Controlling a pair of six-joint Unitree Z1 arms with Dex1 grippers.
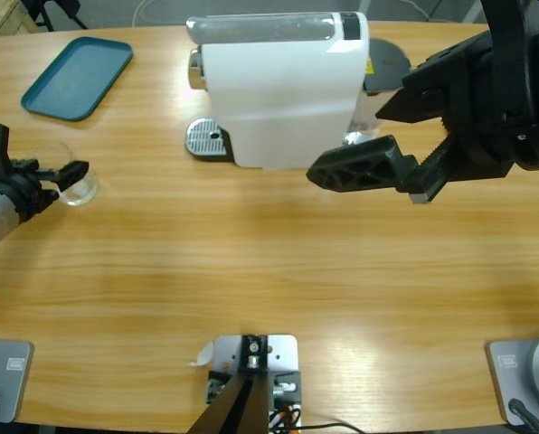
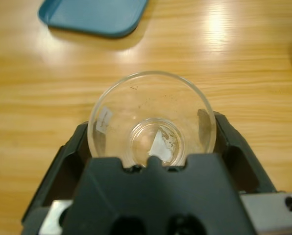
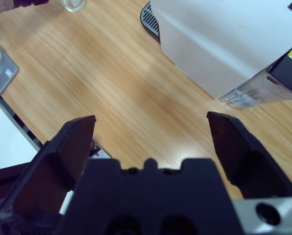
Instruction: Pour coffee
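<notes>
- High view: my left gripper (image 1: 70,176) comes in from the left edge, its jaws on either side of a small clear glass tumbler (image 1: 78,185) standing on the wooden table (image 1: 269,271). My right gripper (image 1: 392,136) hangs above the table's right part, jaws spread wide, just in front of the white coffee machine (image 1: 283,86). The machine's metal drip grille (image 1: 206,138) sticks out at its left. A teal tray (image 1: 77,76) lies at the far left, well apart from the glass.
- Left wrist view: the tumbler (image 2: 152,120) sits upright between my left gripper's (image 2: 153,142) jaws, which press its sides, so I am holding it. Its bottom looks nearly clear; I see no coffee in it. The teal tray (image 2: 94,14) is beyond it.
- Right wrist view: my right gripper (image 3: 151,129) is wide apart and holds nothing. Below it are bare table (image 3: 111,83) and the white machine (image 3: 224,39), with the tumbler (image 3: 75,5) small at the top edge.
</notes>
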